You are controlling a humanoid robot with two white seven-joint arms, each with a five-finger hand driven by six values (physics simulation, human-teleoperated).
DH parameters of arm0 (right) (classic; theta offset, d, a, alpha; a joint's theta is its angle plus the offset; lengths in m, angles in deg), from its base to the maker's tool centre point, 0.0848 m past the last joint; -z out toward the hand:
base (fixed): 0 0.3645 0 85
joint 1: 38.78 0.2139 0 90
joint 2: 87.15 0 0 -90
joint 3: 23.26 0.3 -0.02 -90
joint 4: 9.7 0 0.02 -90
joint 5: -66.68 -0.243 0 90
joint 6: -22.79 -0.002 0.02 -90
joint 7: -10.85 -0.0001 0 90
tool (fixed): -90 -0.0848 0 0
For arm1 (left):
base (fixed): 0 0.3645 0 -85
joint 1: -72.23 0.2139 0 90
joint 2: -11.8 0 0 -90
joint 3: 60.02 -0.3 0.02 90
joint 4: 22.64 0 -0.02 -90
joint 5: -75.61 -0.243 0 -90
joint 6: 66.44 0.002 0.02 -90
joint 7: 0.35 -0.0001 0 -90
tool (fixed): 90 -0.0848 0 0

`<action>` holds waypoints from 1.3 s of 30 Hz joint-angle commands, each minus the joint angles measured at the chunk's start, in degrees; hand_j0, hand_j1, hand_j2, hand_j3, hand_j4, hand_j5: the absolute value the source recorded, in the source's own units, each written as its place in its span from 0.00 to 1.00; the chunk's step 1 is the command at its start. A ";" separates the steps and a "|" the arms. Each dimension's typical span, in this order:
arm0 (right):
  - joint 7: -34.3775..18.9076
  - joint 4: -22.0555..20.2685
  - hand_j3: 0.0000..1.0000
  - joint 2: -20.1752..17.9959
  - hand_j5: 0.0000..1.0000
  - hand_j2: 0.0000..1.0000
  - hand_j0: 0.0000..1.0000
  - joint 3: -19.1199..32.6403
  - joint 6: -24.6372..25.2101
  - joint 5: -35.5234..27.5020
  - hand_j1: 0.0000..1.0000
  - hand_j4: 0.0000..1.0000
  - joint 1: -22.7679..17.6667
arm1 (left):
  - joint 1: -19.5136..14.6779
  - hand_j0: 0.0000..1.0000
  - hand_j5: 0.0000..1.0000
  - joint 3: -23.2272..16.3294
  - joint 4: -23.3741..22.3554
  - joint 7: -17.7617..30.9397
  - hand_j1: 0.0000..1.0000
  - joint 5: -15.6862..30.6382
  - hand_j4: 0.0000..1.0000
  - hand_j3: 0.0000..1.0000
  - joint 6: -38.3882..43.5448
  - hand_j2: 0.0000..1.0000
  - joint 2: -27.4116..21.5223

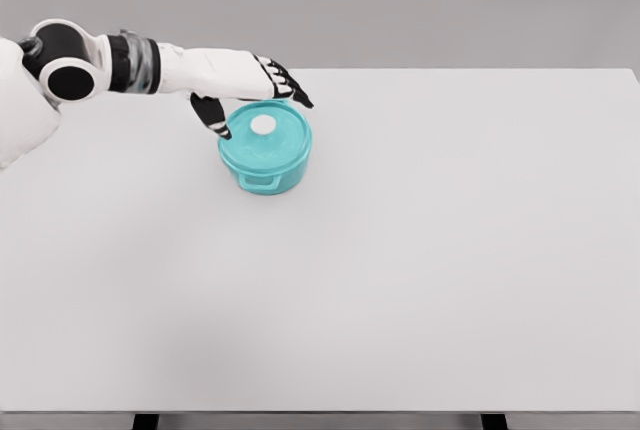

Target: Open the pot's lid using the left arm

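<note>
A teal pot (265,162) stands on the white table (420,250), left of the middle and toward the far side. Its teal lid (270,138) lies flat on top, with a small white knob (263,125) at its centre. A handle (258,182) shows on the pot's near side. My left hand (255,100) reaches in from the left and hovers just above and behind the lid. Its fingers (290,85) are spread over the far rim, and the thumb (212,116) hangs down at the pot's left. They hold nothing. The right arm does not show.
The table's far edge (460,70) runs just behind the pot. Two dark table legs (146,421) show under the near edge.
</note>
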State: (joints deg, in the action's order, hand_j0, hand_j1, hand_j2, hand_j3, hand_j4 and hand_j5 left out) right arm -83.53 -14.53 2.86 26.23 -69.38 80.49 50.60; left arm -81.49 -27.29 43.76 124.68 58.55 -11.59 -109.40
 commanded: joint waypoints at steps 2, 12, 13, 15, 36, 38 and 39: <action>-0.01 0.00 1.00 -0.01 1.00 1.00 1.00 0.00 -0.03 0.00 1.00 1.00 -0.09 | 0.00 0.98 0.98 -0.47 -1.72 -0.02 0.98 -0.26 0.98 0.98 0.15 0.98 1.84; -0.01 0.00 1.00 -0.01 1.00 1.00 1.00 0.00 -0.03 0.00 1.00 1.00 0.00 | 0.26 0.88 0.88 -1.88 -6.03 -0.02 0.88 -2.36 0.88 0.88 0.15 0.88 3.07; -0.01 0.00 1.00 -0.01 1.00 1.00 1.00 0.00 -0.03 0.00 1.00 1.00 0.00 | 0.26 0.87 0.87 -1.88 -5.94 -0.02 0.87 -2.36 0.87 0.87 0.15 0.87 3.07; -0.01 0.00 1.00 -0.01 1.00 1.00 1.00 0.00 0.06 0.00 1.00 1.00 -0.09 | 0.26 0.84 0.84 -1.88 -6.03 -0.02 0.84 -2.36 0.84 0.84 0.15 0.84 3.33; -0.01 0.00 1.00 -0.01 1.00 1.00 1.00 0.00 -0.03 0.00 1.00 1.00 -0.09 | 0.18 0.57 0.57 -1.79 -8.14 -0.02 0.57 -4.74 0.57 0.57 0.15 0.57 4.13; -0.01 0.00 1.00 -0.01 1.00 1.00 1.00 0.00 0.06 0.00 1.00 1.00 0.00 | 0.18 0.51 0.51 -1.79 -8.14 -0.02 0.51 -4.65 0.51 0.51 0.15 0.51 3.95; -0.01 0.00 1.00 -0.01 1.00 1.00 1.00 0.00 -0.03 0.00 1.00 1.00 0.00 | 0.09 0.48 0.48 -1.70 -8.05 -0.02 0.48 -4.65 0.48 0.48 0.15 0.48 3.95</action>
State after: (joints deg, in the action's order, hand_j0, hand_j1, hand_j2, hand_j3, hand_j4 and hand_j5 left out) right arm -83.53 -14.53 2.86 26.23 -69.38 80.49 50.51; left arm -81.40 -29.14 35.62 124.67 53.70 -11.55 -105.34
